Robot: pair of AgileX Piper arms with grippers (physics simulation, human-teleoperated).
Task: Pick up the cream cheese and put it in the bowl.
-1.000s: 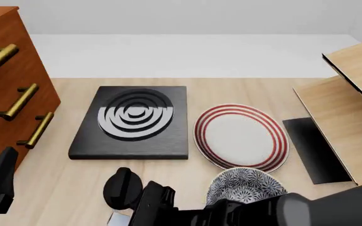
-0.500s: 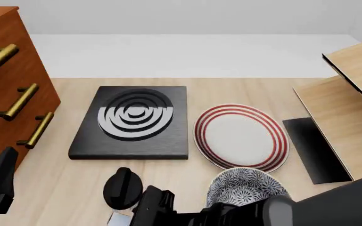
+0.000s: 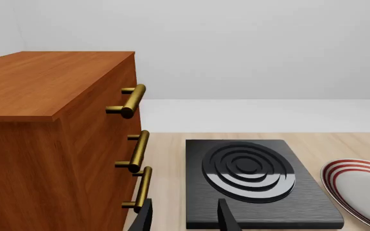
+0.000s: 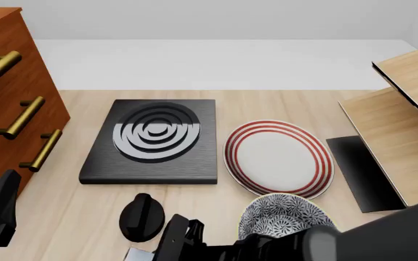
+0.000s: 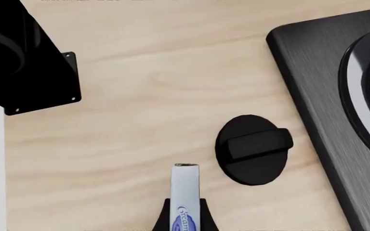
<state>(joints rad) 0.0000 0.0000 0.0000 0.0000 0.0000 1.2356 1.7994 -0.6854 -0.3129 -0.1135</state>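
Front view shows my big black right arm low at the near edge of the table, and it covers part of the bowl. I think that is the main danger. When I swing the box over, the arm could bump the bowl's rim and push it away, or tip it. The red-ringed plate sits touching the bowl on its far side, so it could get knocked too. The black knob is just to the left of my right claw, and a low swing could hit it.

The other risk is a slip. In the right wrist view, the right claw has its fingers closed onto the cream cheese. The box stands thin edge up and pokes out past the tips. It looks held only at its end, so it could twist or drop if I move fast.

The box is between the fingers, near the knob and left of the bowl.

My left claw is open, holds nothing, and waits far left by the wooden drawers.
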